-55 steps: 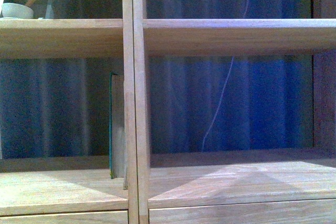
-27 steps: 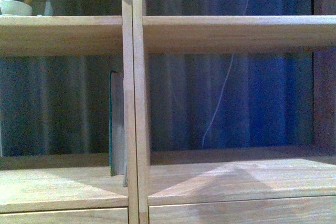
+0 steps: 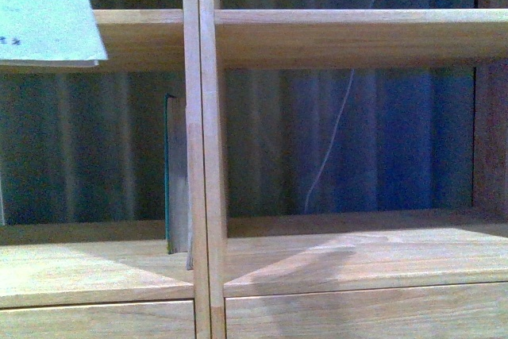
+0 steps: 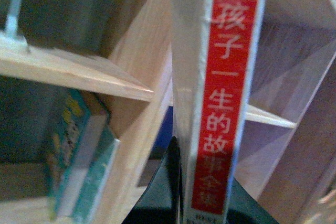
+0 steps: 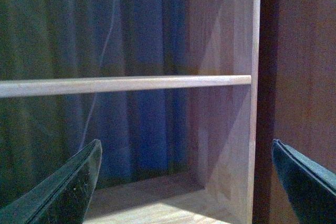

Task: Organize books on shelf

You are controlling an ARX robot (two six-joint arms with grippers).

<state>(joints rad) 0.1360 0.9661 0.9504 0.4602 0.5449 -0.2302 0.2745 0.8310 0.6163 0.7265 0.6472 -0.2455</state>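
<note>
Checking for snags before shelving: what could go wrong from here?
The thin pale red-spined paperback, clamped at one end by the left gripper, hangs before the light-wood shelf board and could catch its edge. The dark teal book stands unsupported on one side; a nudge might topple it.

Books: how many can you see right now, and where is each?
2. The pale paperback is held in the left hand; the teal book stands upright just left of the central upright. Others may be hidden.

The red spine strip of the thin pale paperback reads "响孩子一生的故", with the lower characters blurred; its cover shows red "故事".
</note>
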